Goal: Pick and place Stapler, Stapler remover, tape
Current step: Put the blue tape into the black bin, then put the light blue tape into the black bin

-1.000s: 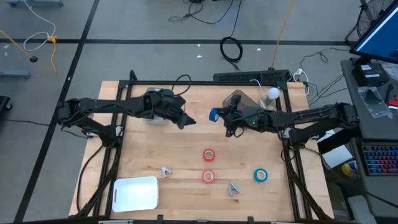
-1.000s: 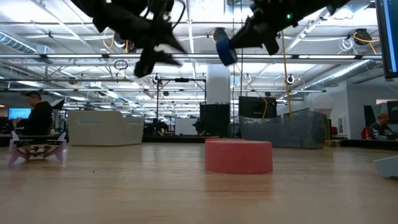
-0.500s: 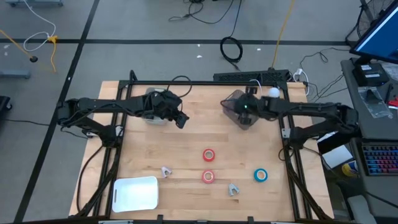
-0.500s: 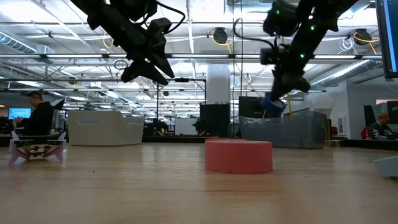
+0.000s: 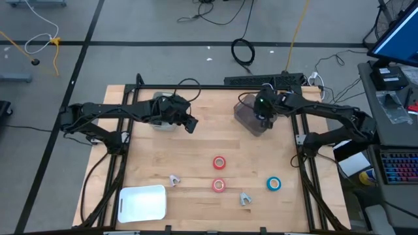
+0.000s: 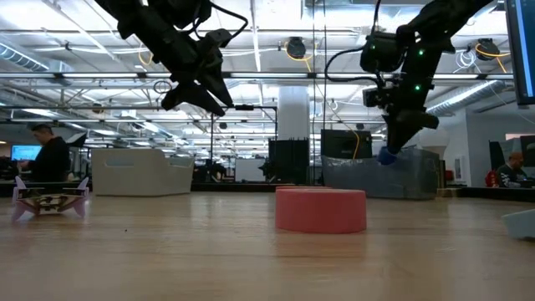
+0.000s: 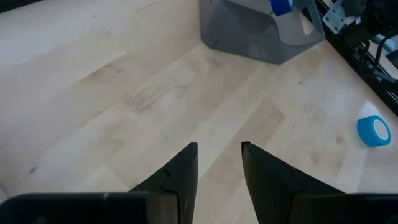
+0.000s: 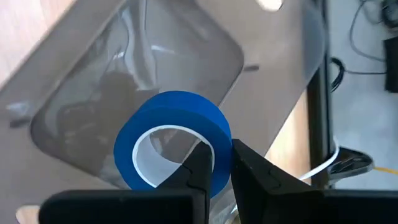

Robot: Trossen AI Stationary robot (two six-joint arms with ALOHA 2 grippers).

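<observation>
Your right gripper (image 8: pixel 214 163), fingers clamped on the blue ring-shaped tape roll (image 8: pixel 171 137), hangs over the clear grey plastic bin (image 5: pixel 251 114); centre it above the opening before letting go.

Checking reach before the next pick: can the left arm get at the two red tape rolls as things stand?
Probably yes. The left end effector hangs empty above the table, and the red tape rolls lie on bare wood with nothing over them. The right end effector is off over the clear bin.
</observation>
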